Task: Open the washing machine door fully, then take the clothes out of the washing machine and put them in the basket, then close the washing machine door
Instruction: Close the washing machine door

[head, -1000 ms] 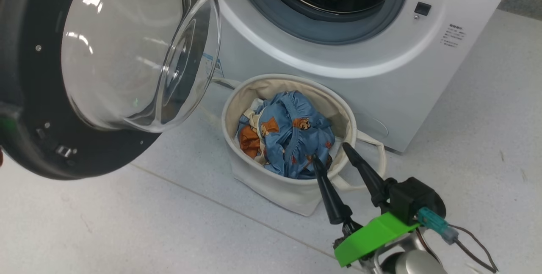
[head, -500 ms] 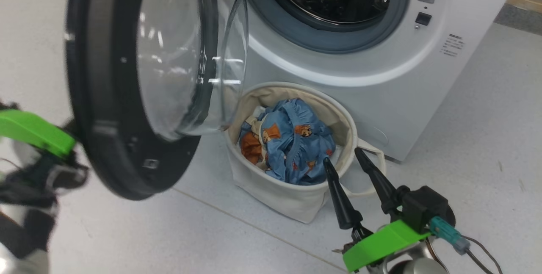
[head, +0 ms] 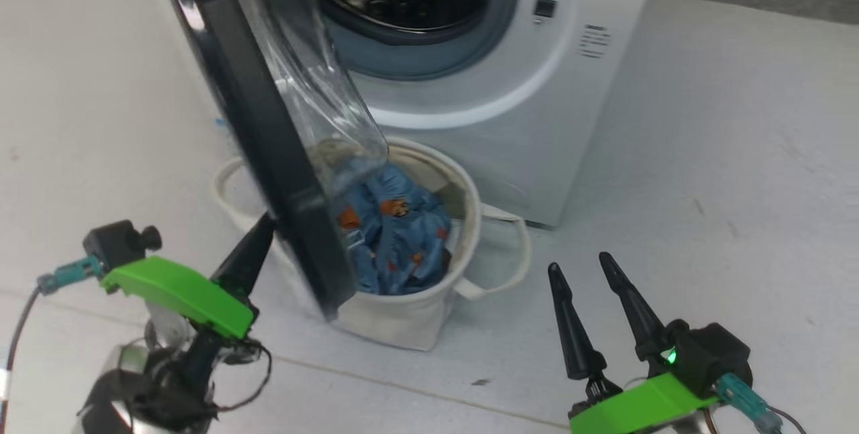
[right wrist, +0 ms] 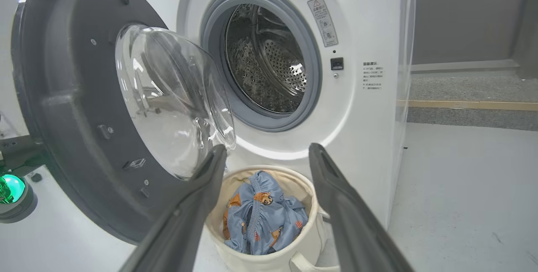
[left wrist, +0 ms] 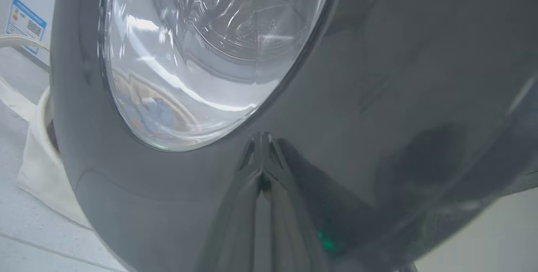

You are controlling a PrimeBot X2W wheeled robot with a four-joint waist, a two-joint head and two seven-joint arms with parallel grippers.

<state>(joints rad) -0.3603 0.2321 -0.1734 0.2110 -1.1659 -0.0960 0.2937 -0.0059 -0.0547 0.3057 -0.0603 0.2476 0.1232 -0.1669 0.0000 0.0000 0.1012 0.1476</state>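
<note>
The left gripper (head: 263,231), fingers pinched shut on nothing, presses its tip to the outer face of the washing machine door (head: 258,132), which stands half-swung over the basket (head: 402,323) with the clothes (head: 396,233) inside. The washing machine (head: 537,119) lies beyond to the right, so this arm looks best placed to push; the right gripper (head: 578,261) hangs spread wide, empty

Nothing is reading clearly. The washing machine (right wrist: 370,24) is showing a warning sticker (right wrist: 322,20) with a red triangle, small printed lines (right wrist: 372,76) and a blue label (left wrist: 25,24), all too small to read.
</note>
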